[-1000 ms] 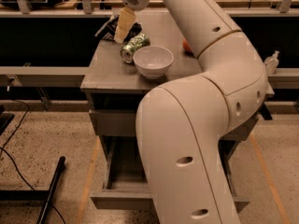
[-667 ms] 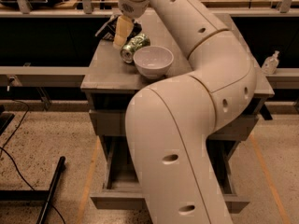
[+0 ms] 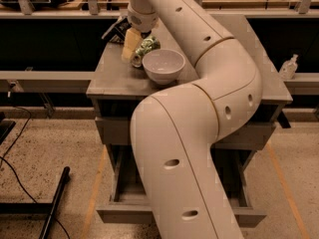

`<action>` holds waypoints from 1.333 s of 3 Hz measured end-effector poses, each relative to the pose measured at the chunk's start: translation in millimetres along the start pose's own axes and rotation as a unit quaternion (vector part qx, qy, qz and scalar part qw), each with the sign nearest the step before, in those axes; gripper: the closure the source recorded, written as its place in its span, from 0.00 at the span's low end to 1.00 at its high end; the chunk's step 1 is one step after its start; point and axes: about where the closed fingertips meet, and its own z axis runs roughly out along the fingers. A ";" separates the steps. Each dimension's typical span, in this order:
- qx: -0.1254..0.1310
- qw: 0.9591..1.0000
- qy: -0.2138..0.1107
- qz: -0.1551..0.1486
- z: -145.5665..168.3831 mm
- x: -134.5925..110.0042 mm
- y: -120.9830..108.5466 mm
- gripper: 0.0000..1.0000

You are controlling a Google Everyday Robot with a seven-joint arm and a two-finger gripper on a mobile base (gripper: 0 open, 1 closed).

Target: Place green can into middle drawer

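The green can lies on its side on the grey cabinet top, at the back left, touching the white bowl. My gripper hangs from above right at the can's left side, against it or just beside it. The middle drawer stands pulled out low at the cabinet's front. My arm hides most of its inside.
The closed upper drawer front sits under the cabinet top. My thick arm crosses the whole middle of the view. A clear bottle stands on the right ledge. A black bar and cables lie on the floor at left.
The gripper has come down and slightly left, closer to the can's left side. The arm has swung left across the view. The can and bowl have not moved.
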 end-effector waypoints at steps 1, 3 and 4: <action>-0.022 0.999 -0.014 0.029 9.3 8.7 -1.7 0.00; -0.022 0.999 -0.016 0.028 13.9 6.8 -1.8 0.18; -0.022 0.999 -0.017 0.028 20.0 4.4 -1.7 0.49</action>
